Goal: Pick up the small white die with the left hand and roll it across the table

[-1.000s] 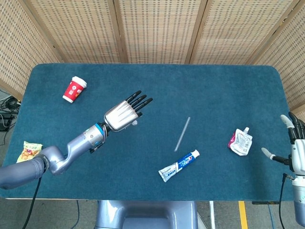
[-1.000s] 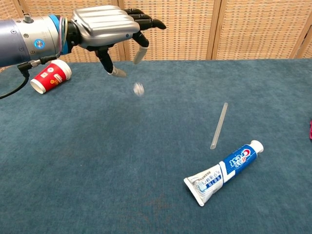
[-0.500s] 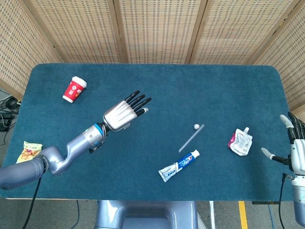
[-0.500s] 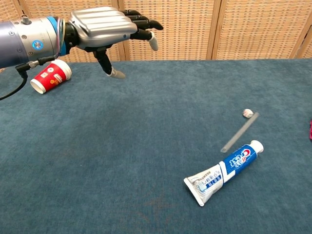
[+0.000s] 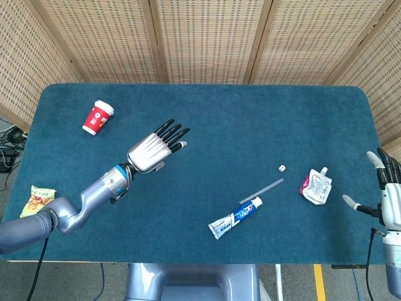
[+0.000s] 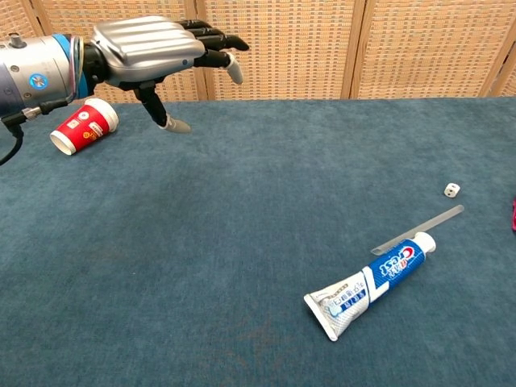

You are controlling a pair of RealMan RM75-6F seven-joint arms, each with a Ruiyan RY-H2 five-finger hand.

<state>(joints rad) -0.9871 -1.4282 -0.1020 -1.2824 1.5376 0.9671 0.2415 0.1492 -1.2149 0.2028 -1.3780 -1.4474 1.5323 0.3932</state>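
The small white die (image 5: 282, 168) (image 6: 451, 189) lies on the blue table at the right, just beyond the far end of a clear straw (image 5: 261, 190) (image 6: 418, 229). My left hand (image 5: 155, 147) (image 6: 153, 50) hovers over the left middle of the table, far from the die, its fingers stretched out and apart with nothing in them. At the table's right edge my right hand (image 5: 387, 194) is seen with fingers spread, holding nothing.
A red paper cup (image 5: 98, 117) (image 6: 83, 125) lies at the back left. A toothpaste tube (image 5: 235, 217) (image 6: 369, 283) lies near the front middle, touching the straw. A white pouch (image 5: 316, 186) sits right of the die. A snack packet (image 5: 38, 199) lies at the left edge.
The die left my left hand, flew right, struck the straw and came to rest at the right. The straw swung round. My left hand drew back to the left.
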